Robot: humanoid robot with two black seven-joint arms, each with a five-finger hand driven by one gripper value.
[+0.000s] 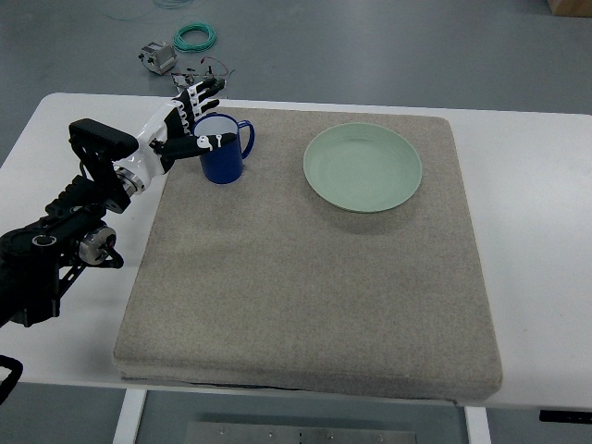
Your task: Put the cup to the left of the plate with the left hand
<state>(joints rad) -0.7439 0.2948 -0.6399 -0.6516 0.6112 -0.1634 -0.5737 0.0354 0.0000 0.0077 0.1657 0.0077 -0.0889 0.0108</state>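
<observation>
A dark blue cup with a white inside stands upright on the grey mat, its handle pointing right. A pale green plate lies to its right with a clear gap between them. My left hand is at the cup's left side. Its fingers stretch out straight past the cup's far-left rim, and the thumb reaches across the near rim. The hand looks open and spread around the cup rather than clamped on it. My right arm is out of view.
The mat covers most of a white table. On the floor beyond the table's far edge lie a green cable coil and a small grey device with loose wires.
</observation>
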